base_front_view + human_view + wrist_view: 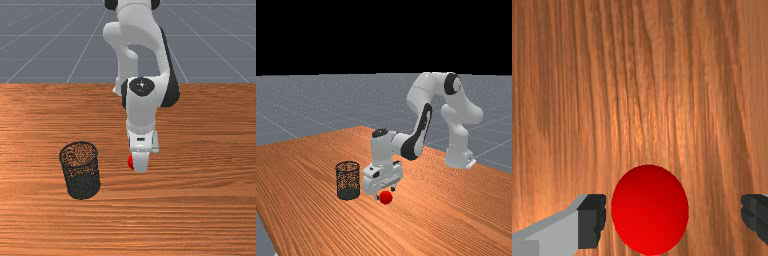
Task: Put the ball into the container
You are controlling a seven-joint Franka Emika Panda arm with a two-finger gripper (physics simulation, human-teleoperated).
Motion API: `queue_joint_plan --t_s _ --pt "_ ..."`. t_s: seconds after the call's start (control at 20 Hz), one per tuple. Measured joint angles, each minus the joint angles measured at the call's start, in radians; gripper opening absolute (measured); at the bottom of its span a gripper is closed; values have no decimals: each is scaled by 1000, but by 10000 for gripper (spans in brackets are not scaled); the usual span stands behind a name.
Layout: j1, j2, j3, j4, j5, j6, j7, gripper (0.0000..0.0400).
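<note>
The round red ball [131, 161] is lying on the orange-brown wooden tabletop [190, 215]. The white and grey arm [141, 107] is reaching down from 12 o'clock in the front view. The black wire-mesh cylindrical container [83, 187] is standing upright, near 9 o'clock from the ball in that view, its mouth facing up.

The gripper [673, 220] is hanging over the ball, its fingers standing wide apart and holding nothing. In the wrist view the ball is sitting between them but off-centre, just beside one finger [593, 220] and well apart from the other [756, 215]. In the front view the ball is peeking out toward 9 o'clock from the gripper. The next move is probably calling for centring the hand on the ball before closing; otherwise the nearer finger is likely to be nudging it first and setting it rolling.
</note>
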Motion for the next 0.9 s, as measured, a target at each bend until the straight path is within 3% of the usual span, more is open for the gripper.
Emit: queue_joint_plan --t_s 0.3,0.9 --pt "16 15 9 30 -5 -36 1 400" --pt "40 42 0 30 -18 0 32 400"
